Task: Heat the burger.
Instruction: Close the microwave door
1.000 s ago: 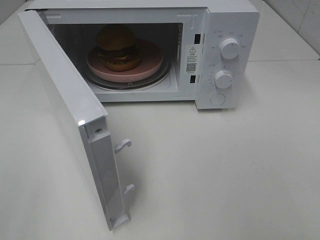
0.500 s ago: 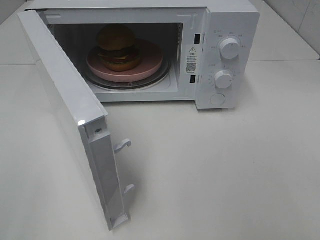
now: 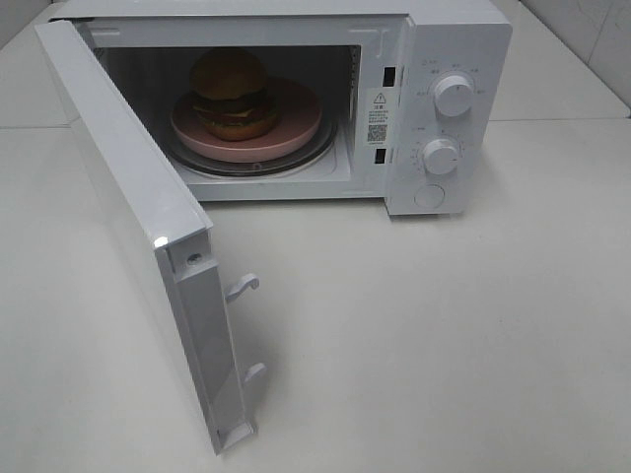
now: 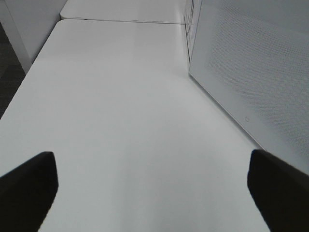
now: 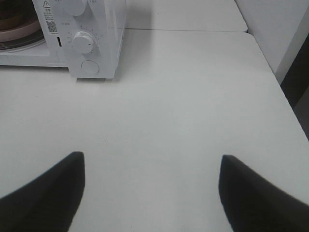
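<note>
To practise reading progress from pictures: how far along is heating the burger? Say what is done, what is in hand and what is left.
Done: the burger sits on the pink plate inside the microwave. In hand: nothing; the left gripper and right gripper hang open over the table. Left: shut the open door, then set the knobs.

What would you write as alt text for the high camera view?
A white microwave stands on a white table, its door swung wide open toward the camera. Inside, a burger sits on a pink plate. Two dials sit beside the opening.
</note>
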Available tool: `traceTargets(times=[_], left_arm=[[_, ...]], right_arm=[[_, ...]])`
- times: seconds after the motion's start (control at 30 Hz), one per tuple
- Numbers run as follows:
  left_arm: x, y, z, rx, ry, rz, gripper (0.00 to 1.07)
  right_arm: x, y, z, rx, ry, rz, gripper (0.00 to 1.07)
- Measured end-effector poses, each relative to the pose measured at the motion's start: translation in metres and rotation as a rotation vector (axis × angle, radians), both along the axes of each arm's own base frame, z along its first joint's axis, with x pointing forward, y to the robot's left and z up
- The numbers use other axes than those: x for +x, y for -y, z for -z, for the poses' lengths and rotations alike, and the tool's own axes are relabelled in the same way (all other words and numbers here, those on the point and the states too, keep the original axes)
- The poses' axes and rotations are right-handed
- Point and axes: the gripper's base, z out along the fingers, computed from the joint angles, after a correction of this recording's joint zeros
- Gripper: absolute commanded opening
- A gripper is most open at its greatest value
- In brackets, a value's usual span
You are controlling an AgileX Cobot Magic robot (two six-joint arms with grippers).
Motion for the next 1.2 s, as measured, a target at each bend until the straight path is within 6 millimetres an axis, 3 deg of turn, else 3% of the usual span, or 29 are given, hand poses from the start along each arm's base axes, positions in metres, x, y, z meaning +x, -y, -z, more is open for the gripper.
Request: traceTargets(times=[0.43, 0.63, 0.73, 0.77, 0.8, 0.83, 0.87, 0.9, 0.93, 0.97, 1.03, 1.2], left_arm=[[0.0, 0.0, -0.001, 0.004, 0.002, -0.003, 1.0], [-0.002, 0.0, -0.019, 0.007, 0.132, -0.005, 0.96], [0.007, -0.001, -0.027, 0.007, 0.175, -0.006, 0.85], [0.011, -0.001, -0.028, 0.006, 0.173, -0.006, 0.67], [0.011, -0.001, -0.028, 0.006, 0.173, -0.006, 0.67], [0.015, -0.001, -0.03, 0.005, 0.171, -0.006, 0.59], [0.023, -0.001, -0.033, 0.003, 0.175, -0.007, 0.38], [0.023, -0.001, -0.033, 0.003, 0.175, -0.007, 0.38], [0.032, -0.001, -0.036, -0.001, 0.177, -0.006, 0.16], [0.032, -0.001, -0.036, -0.001, 0.177, -0.006, 0.16], [0.048, -0.002, -0.04, -0.011, 0.177, -0.005, 0.0], [0.07, -0.002, -0.045, -0.026, 0.231, -0.008, 0.0]], right_arm=[[0.0, 0.0, 0.0, -0.001, 0.0, 0.0, 0.76], [0.0, 0.0, 0.0, -0.001, 0.0, 0.0, 0.76], [0.0, 0.0, 0.0, -0.001, 0.0, 0.0, 0.76], [0.0, 0.0, 0.0, -0.001, 0.0, 0.0, 0.76], [0.0, 0.0, 0.0, -0.001, 0.0, 0.0, 0.76], [0.0, 0.0, 0.0, -0.001, 0.0, 0.0, 0.76], [0.0, 0.0, 0.0, -0.001, 0.0, 0.0, 0.76], [0.0, 0.0, 0.0, -0.001, 0.0, 0.0, 0.76], [0.0, 0.0, 0.0, -0.001, 0.0, 0.0, 0.76], [0.0, 0.0, 0.0, -0.001, 0.0, 0.0, 0.76], [0.0, 0.0, 0.0, -0.001, 0.0, 0.0, 0.76], [0.0, 0.0, 0.0, -0.001, 0.0, 0.0, 0.76]])
